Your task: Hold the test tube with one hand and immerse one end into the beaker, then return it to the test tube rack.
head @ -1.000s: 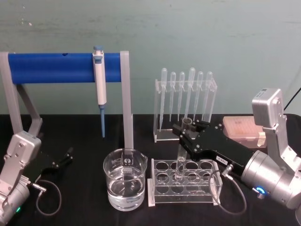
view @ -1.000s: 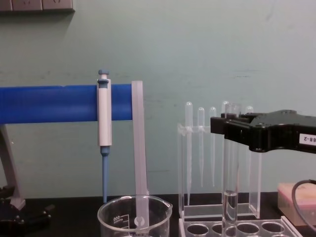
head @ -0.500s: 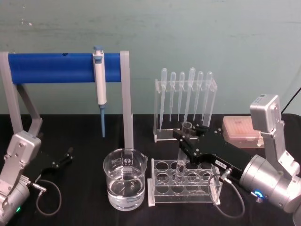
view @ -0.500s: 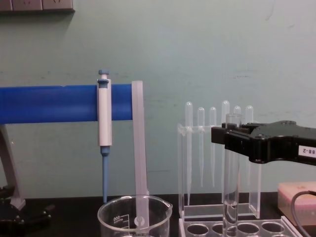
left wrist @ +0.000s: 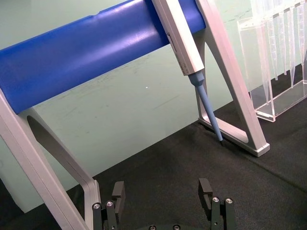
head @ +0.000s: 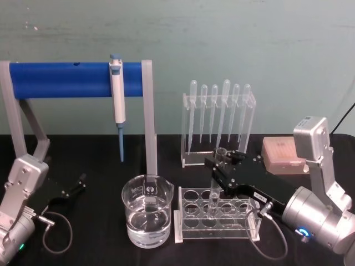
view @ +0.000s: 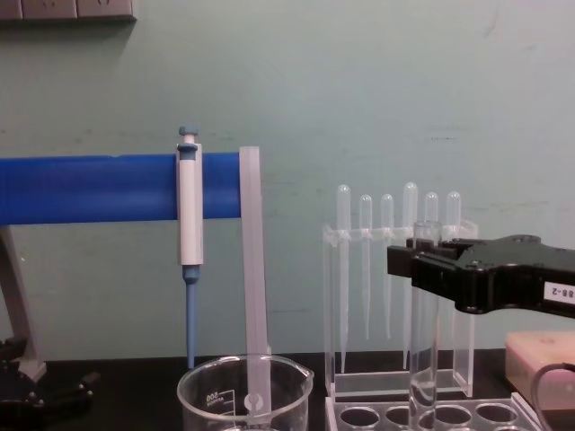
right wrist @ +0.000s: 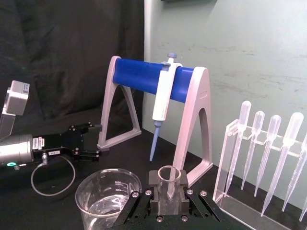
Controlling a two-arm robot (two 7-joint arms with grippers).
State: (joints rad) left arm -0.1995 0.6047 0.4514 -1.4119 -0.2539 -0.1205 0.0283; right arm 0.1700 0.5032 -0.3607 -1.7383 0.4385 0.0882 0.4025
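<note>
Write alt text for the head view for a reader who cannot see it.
The right gripper holds the test tube upright, its lower end inside a hole of the clear rack. The beaker of water stands left of the rack, and the left gripper rests open at far left.

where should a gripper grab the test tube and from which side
Grip the test tube on its upper part just under the flared rim, coming from the right. It stands upright with its lower end in the clear rack, so the top alone is free. The right gripper holds it there now; the beaker stands left of the rack.
</note>
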